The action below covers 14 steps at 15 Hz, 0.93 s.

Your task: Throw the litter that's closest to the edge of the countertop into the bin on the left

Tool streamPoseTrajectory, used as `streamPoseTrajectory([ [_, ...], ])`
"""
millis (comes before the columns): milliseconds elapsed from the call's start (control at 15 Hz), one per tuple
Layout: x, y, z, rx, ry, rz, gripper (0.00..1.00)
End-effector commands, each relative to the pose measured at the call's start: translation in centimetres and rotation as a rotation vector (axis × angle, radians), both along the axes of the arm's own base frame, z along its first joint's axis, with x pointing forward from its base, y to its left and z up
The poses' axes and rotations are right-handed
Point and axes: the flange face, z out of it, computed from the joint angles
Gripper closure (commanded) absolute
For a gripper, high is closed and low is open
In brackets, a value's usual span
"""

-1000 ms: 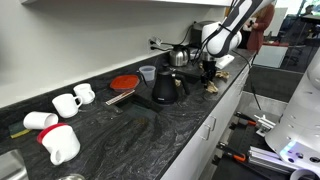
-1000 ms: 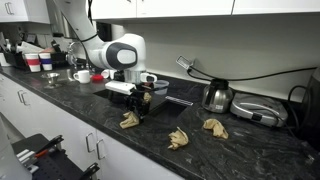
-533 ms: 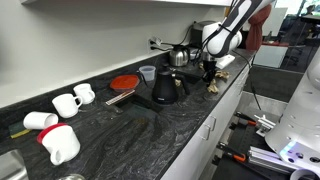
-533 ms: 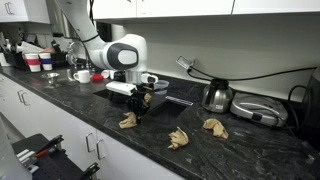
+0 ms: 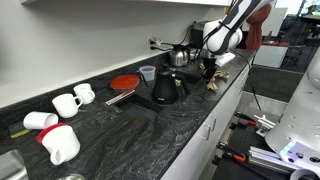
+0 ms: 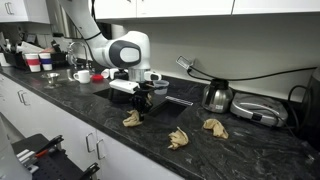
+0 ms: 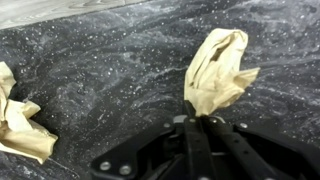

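The gripper (image 7: 196, 118) is pinched narrow on the near end of the crumpled tan paper wad (image 7: 220, 68). The wad sits by the front edge of the speckled black stone worktop (image 7: 110, 70), its long axis pointing straight away from the gripper.

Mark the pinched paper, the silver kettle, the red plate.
pinched paper (image 7: 218, 65), wrist view, middle of the crumple.
silver kettle (image 6: 217, 97), an exterior view, its body.
red plate (image 5: 123, 82), an exterior view, its centre.
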Motion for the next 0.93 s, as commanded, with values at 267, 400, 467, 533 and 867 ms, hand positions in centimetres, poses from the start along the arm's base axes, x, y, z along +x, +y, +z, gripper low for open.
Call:
streamPoseTrajectory([
  [267, 2.5, -1.0, 5.8, 0.016, -0.193, -0.055, 1.0],
  [400, 3.4, -1.1, 7.3, 0.012, -0.254, -0.071, 1.0],
  [467, 3.8, -1.0, 7.8, 0.013, -0.276, -0.075, 1.0],
  [533, 4.1, -0.9, 8.2, 0.017, -0.294, -0.075, 1.0],
  [867, 3.6, 0.8, 10.3, 0.047, -0.345, -0.034, 1.0],
])
